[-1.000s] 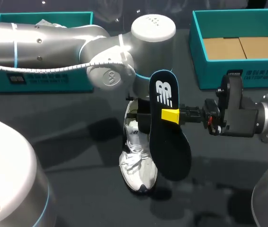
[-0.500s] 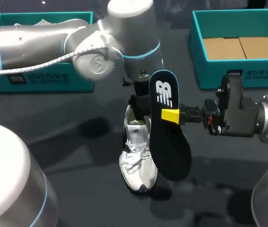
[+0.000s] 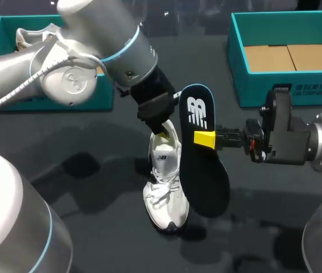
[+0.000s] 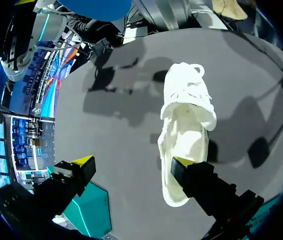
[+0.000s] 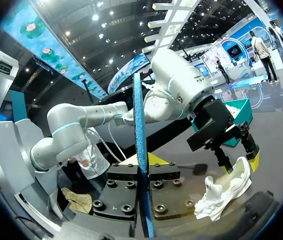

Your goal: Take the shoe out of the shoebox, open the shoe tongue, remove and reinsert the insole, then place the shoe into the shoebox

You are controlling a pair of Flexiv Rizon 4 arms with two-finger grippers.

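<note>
Pinching the insole (image 3: 206, 176) with our right gripper (image 3: 205, 139), we are holding it beside the shoe (image 3: 164, 193). Our left gripper (image 4: 131, 161) is gaping above it.

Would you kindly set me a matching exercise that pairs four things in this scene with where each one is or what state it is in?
Things:
1. insole
2. shoe
3. left gripper
4. right box

Places or states:
A. open, one finger at the shoe's heel
B. lying on the table
C. brown cardboard inside
D. held on edge, off the table, by the right gripper

Pairs: 1-D, 2-B, 3-A, 4-C
</note>
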